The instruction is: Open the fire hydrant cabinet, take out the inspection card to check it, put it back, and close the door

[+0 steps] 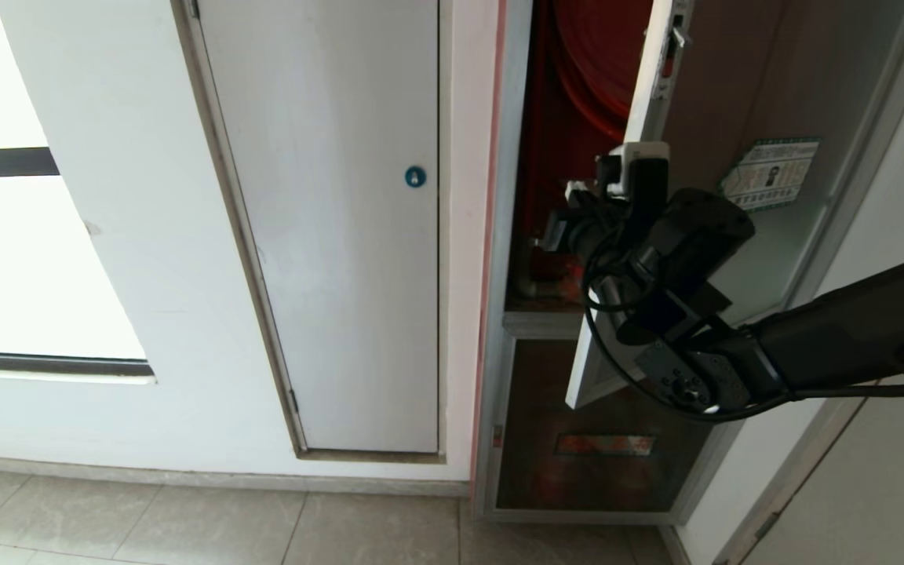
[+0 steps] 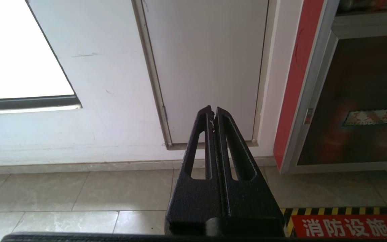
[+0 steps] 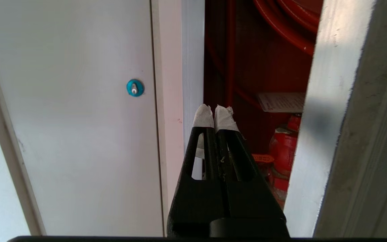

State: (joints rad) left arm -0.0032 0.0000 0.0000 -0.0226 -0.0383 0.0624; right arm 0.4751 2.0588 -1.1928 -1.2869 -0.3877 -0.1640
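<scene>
Door (image 1: 742, 94): ajar, swung partway off fire hydrant cabinet (image 1: 511, 235)
Right gripper (image 3: 215, 116): jaws pressed together, empty, at the gap
Inspection card (image 3: 282, 102): inside, above red valve (image 3: 286, 148)
Left gripper (image 2: 213, 116): closed, empty, facing white door (image 2: 207, 67)

Closed left end effector (image 2: 213, 116), white door (image 2: 207, 67), tiled floor (image 2: 79, 191)

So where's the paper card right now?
In the right wrist view, the inspection card sits inside the fire hydrant cabinet, above the red valve, partly hidden by the door.
</scene>
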